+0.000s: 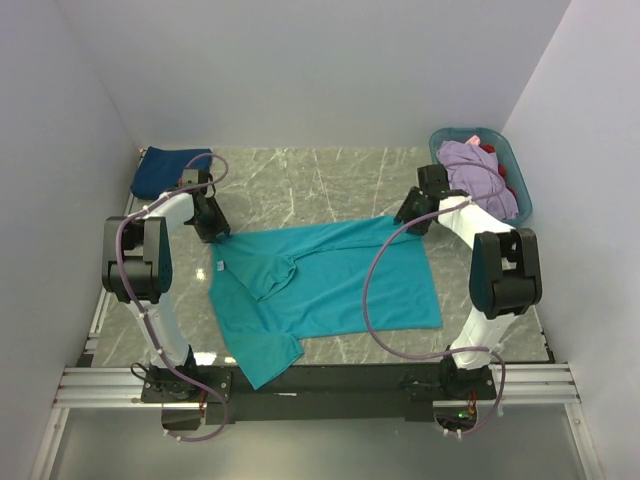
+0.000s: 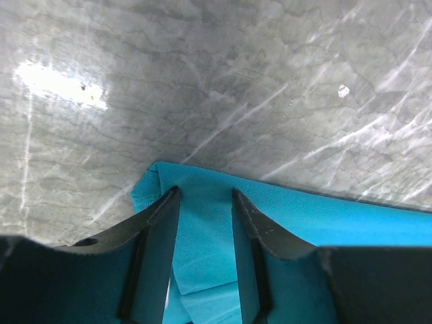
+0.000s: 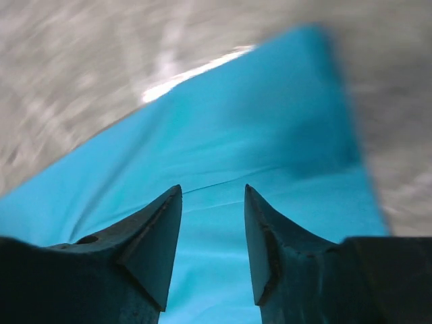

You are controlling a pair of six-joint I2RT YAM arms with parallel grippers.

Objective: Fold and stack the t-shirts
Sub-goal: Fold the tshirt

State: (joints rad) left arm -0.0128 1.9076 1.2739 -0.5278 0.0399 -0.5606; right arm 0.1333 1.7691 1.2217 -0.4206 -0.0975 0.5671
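Left claw (image 2: 206, 197): partly open over the far left corner of the teal t-shirt (image 1: 340, 285), gripping nothing. Right claw (image 3: 212, 192): partly open above the far right corner, empty. The shirt lies spread mid-counter (image 1: 320, 185); its white tag (image 1: 220, 266) is unreadable. Navy t-shirt (image 1: 165, 172) folded far left. Basket (image 1: 465, 131) far right holds a lavender t-shirt (image 1: 478, 178).

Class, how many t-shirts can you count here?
4: teal cloth t-shirt spread mid-table; folded navy t-shirt at far-left corner; lavender t-shirt and red t-shirt in the blue plastic basket, where more may hide.
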